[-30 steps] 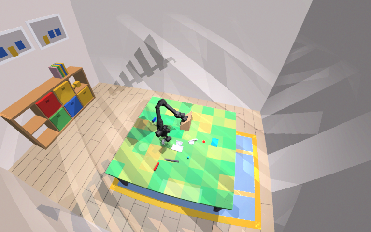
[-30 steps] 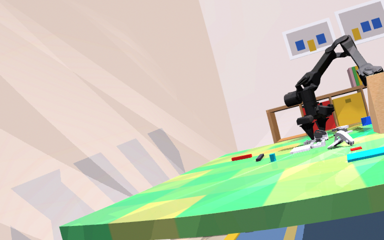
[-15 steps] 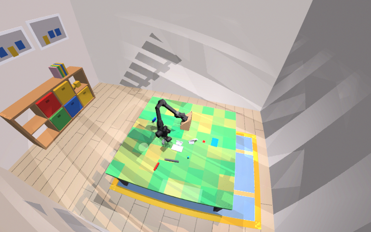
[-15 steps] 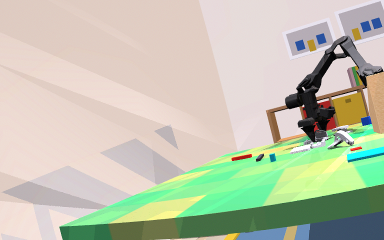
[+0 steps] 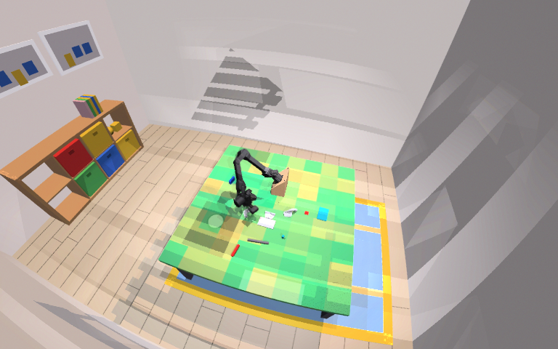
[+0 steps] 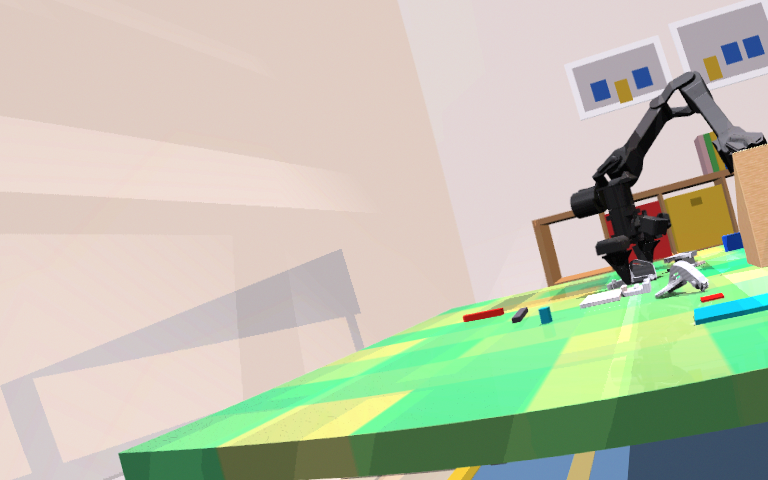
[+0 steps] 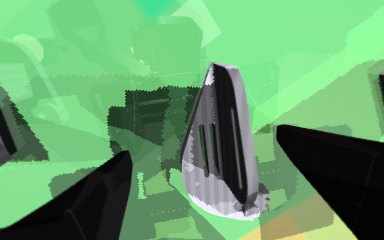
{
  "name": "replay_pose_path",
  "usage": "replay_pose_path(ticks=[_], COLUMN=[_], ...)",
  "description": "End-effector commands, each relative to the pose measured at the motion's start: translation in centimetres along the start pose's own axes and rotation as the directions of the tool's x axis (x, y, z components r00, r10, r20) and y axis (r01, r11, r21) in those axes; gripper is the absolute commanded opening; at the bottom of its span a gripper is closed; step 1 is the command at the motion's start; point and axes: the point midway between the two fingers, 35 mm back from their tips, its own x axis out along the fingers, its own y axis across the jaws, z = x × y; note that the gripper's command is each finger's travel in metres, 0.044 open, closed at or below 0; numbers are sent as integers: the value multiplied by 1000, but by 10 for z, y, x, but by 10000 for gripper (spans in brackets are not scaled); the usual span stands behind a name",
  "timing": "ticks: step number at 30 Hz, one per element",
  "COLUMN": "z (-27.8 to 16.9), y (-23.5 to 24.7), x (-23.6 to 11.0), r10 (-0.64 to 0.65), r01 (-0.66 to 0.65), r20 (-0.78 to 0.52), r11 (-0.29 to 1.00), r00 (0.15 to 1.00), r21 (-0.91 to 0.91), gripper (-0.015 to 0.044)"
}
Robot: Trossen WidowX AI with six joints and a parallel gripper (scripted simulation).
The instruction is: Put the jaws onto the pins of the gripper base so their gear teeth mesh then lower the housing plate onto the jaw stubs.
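Toothed piece (image 5: 245, 213) (image 6: 642, 270) (image 7: 220, 150), pale grey and slotted, lies between the two fingers of the claw (image 5: 246, 211) (image 6: 637, 271) (image 7: 205, 144) over the tabletop (image 5: 288, 263) (image 6: 464, 367). The claw is spread almost to its widest and grips nothing; in the wrist view, a visible gap separates each fingertip from the piece. Gear teeth show at its lower right corner, where that view sees it. Just beside, on the tabletop, are a flat white plate (image 5: 267, 222) (image 6: 601, 298) and a smaller white part (image 5: 269, 214) (image 6: 635, 289); whether these two touch, one cannot tell. Farther along lies a curved white part (image 5: 290, 212) (image 6: 682, 277), apart from the plate. A red chip (image 5: 306, 213) (image 6: 711, 297) lies between this curved part and a cyan block (image 5: 322, 214) (image 6: 730, 311). On another side of the plate are a teal peg (image 5: 282, 236) (image 6: 544, 315), upright, a dark bar (image 5: 258, 241) (image 6: 519, 315) and a red bar (image 5: 235, 250) (image 6: 483, 315). Black and bent high, the arm (image 5: 238, 169) (image 6: 645, 135) reaches over from a wooden stand (image 5: 280, 188) (image 6: 753, 209). Assembly is incomplete: the toothed piece and the plate lie separately.
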Motion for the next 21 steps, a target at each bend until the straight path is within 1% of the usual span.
replay_pose_path(ticks=[1, 2, 12, 18, 21], z=[0, 0, 0, 0, 0], y=[-1, -1, 0, 0, 0], x=[0, 0, 0, 0, 0], r10=[-3, -3, 0, 0, 0], r01=[3, 3, 0, 0, 0], r20=[0, 0, 0, 0, 0], r11=[1000, 1000, 1000, 1000, 1000], r00=[1000, 1000, 1000, 1000, 1000], r21=[-4, -4, 0, 0, 0], gripper=[440, 440, 177, 137, 134])
